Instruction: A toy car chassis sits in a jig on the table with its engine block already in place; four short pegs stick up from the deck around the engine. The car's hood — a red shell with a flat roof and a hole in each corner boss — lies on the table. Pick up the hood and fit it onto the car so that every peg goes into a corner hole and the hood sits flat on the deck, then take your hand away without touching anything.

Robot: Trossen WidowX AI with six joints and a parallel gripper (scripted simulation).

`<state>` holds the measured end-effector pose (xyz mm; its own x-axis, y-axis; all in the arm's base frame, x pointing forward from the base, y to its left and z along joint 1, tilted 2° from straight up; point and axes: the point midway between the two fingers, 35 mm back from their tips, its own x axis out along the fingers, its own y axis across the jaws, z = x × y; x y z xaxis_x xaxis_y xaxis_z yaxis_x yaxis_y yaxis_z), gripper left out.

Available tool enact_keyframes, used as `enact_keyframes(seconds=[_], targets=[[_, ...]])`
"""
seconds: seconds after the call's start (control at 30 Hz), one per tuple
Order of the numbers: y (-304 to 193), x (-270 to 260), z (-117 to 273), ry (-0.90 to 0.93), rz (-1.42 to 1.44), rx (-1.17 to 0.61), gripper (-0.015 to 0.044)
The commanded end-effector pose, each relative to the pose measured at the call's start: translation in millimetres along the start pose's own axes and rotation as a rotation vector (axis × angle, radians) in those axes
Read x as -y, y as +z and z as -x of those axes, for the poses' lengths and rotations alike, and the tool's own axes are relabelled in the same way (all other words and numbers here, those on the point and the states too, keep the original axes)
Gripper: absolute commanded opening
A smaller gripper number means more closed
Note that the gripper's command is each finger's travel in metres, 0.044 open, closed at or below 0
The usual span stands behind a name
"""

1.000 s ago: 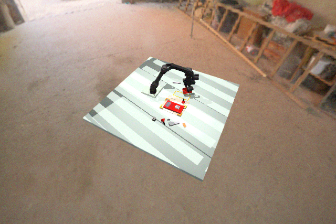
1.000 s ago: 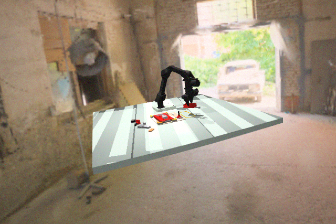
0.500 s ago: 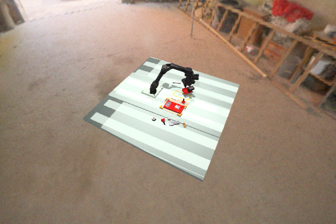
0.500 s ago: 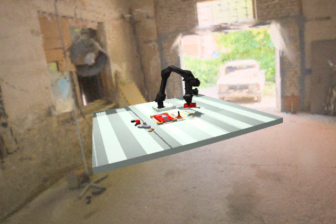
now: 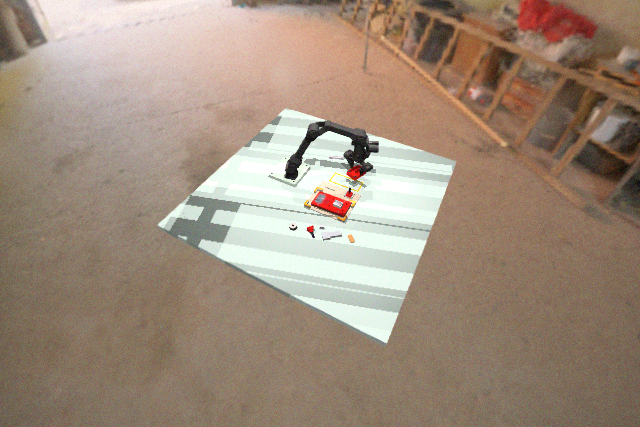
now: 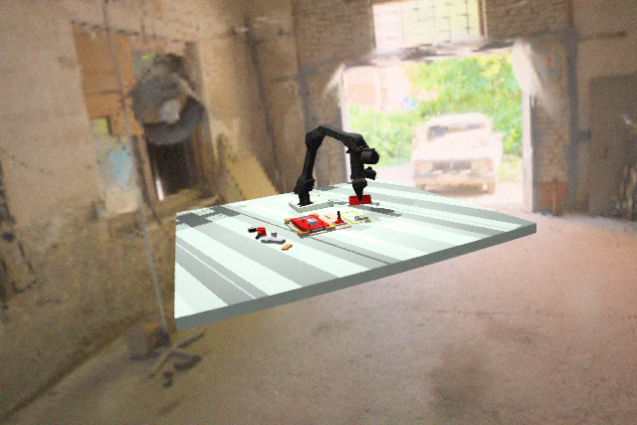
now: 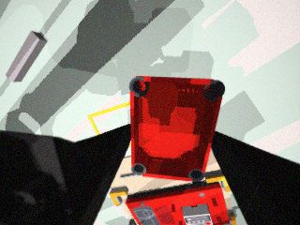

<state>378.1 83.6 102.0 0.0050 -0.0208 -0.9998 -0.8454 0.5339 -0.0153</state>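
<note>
The gripper (image 5: 357, 164) (image 6: 359, 197) (image 7: 170, 131) was found clamped on the red hood (image 5: 355, 172) (image 6: 359, 202) (image 7: 174, 128), its fingers at two opposite sides, with a dark round boss at each corner. Relative to the jig (image 5: 324, 186) (image 6: 294, 228) (image 7: 133, 182), which bore the red chassis (image 5: 330, 203) (image 6: 309, 226) (image 7: 180, 206), the hood was held off to one side, beyond the yellow outline (image 5: 338, 174) (image 6: 368, 218) (image 7: 95, 125), and was not fitted. Small loose parts, including an orange piece (image 5: 351, 238) (image 6: 287, 246), lay on the jig's opposite side.
</note>
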Motion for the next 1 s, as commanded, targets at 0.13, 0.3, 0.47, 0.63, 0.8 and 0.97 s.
enact_keyframes(seconds=[0.13, 0.3, 0.47, 0.63, 0.8, 0.97], targets=[[0.0, 0.0, 0.6, 0.0, 0.136, 0.003, 0.0], [0.0, 0.0, 0.8, 0.0, 0.225, 0.003, 0.0], [-0.1, 0.0, 0.9, 0.0, 0.315, 0.004, 0.0], [-0.2, 0.0, 1.0, 0.0, 0.404, 0.004, 0.0], [-0.3, 0.0, 1.1, 0.0, 0.493, 0.005, 0.0], [-0.4, 0.0, 1.2, 0.0, 0.582, 0.005, 0.0]])
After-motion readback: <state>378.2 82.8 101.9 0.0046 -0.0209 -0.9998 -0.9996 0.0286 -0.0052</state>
